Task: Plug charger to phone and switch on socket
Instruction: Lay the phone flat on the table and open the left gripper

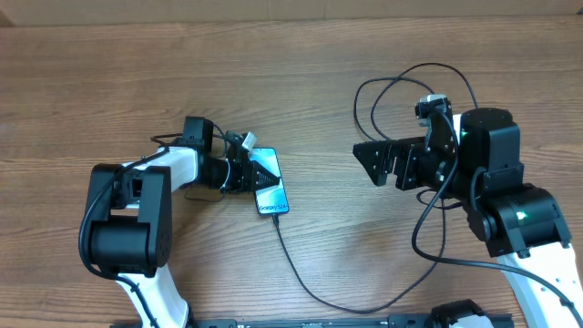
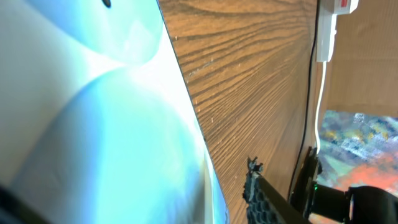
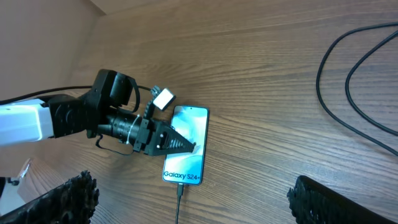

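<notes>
At the near edge of the table (image 1: pixel 301 55), the charger (image 1: pixel 278 228) runs as a thin black cable in a low curve between the two arm bases. It then rises toward the right arm, where its run gets lost behind the arm. Its small tip meets the phone (image 1: pixel 271 193) at the end with the "Galaxy" text. Touching for sure, fully seated cannot tell.

The phone lies flat, screen up and lit light blue, left of table centre, with its long side roughly near-to-far. The left gripper (image 1: pixel 264 175) comes in from the left and sits over the phone's far half, covering part of the screen. In the left wrist view the screen fills most of the picture, and one black finger (image 2: pixel 261 199) shows past the phone's edge over bare wood. The fingers do not clamp the phone; whether they rest on it, cannot tell.

The right gripper (image 1: pixel 364 164) hovers well apart from the phone, pointing left at it. It is spread wide, with fingers (image 3: pixel 336 199) at both lower corners of its own view and nothing between them.

Farther back, black cable lies in loose loops on the wood by the right arm. The plug head is not seen. Only a white corner of the socket (image 2: pixel 341 6) with a red mark shows, at the top edge of the left wrist view, its white cord trailing from it.
</notes>
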`<state>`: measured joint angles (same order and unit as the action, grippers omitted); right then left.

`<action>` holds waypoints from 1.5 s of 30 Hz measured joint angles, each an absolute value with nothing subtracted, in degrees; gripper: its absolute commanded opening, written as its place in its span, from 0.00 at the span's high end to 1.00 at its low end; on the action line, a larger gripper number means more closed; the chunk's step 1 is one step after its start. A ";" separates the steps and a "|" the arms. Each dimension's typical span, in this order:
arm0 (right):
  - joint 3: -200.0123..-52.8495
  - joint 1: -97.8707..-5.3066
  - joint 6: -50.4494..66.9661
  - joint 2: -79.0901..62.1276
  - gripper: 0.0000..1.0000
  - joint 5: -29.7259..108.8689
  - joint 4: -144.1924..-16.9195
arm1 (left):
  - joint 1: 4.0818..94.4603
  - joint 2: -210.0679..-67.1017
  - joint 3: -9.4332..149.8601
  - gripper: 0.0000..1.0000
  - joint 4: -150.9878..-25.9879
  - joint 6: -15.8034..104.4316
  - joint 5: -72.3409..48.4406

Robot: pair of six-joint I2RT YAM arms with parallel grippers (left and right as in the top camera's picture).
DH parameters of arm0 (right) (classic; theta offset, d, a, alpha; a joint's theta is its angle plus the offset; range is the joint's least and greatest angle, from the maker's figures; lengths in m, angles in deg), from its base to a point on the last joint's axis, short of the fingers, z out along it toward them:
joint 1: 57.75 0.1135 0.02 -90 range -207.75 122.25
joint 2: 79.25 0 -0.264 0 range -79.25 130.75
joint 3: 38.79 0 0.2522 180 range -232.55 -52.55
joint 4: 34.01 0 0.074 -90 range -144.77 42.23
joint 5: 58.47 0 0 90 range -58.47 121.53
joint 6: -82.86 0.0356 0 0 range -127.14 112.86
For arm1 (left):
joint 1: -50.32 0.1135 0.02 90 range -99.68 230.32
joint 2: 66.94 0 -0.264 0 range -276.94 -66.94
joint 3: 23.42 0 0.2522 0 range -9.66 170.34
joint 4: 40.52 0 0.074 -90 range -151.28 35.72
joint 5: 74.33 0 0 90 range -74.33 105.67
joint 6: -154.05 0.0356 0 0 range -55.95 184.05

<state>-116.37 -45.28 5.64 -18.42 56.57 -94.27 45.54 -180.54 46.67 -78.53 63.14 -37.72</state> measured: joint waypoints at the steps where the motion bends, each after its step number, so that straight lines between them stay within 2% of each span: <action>1: -116.37 -45.28 5.64 -18.31 0.00 56.57 -94.29 | 45.54 -180.54 46.83 0.59 -78.58 62.73 -37.70; 14: -116.37 -45.30 5.64 -18.17 0.00 56.57 -94.29 | 45.54 -180.54 53.49 0.53 -85.53 61.02 -28.54; 24: -116.37 -45.28 5.66 -16.58 0.00 56.57 -93.83 | 45.54 -180.52 54.28 0.53 -85.77 63.23 -26.94; 45: -116.37 -45.28 5.64 -4.08 0.00 56.54 -91.08 | 45.44 -179.56 55.22 0.53 -82.73 64.70 -19.73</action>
